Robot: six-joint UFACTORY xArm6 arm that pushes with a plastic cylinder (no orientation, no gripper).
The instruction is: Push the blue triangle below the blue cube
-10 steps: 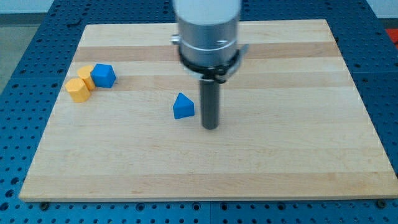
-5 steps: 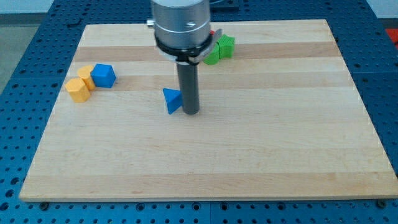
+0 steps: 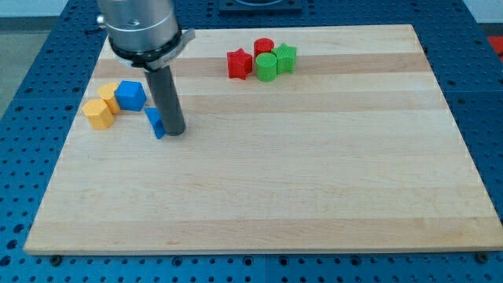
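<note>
Since the earlier frames the rod has swept toward the view's left, carrying the blue triangle point(image 3: 155, 123) with it across the counter point(image 3: 314, 196). No jaws exist on this arm; it ends in a plain rod, and my tip point(image 3: 174, 131) now rests against the triangle's right side, touching it. The triangle lies just below and slightly right of the blue cube point(image 3: 130, 95), near it but apart. Two yellow blocks point(image 3: 103, 108) sit against the cube's left side. Well away, near the view's top, stands a cluster of a red star-like block point(image 3: 239, 63), a red cylinder point(image 3: 263, 47) and two green blocks point(image 3: 275, 62).

The push looks to be in its closing step. The triangle probably needs only a small further nudge leftward to sit squarely under the cube, gentle enough not to disturb it.

The rod covers part of the triangle, so its exact shape and facing are hard to read, and the arm's housing is cut off at the view's top.
</note>
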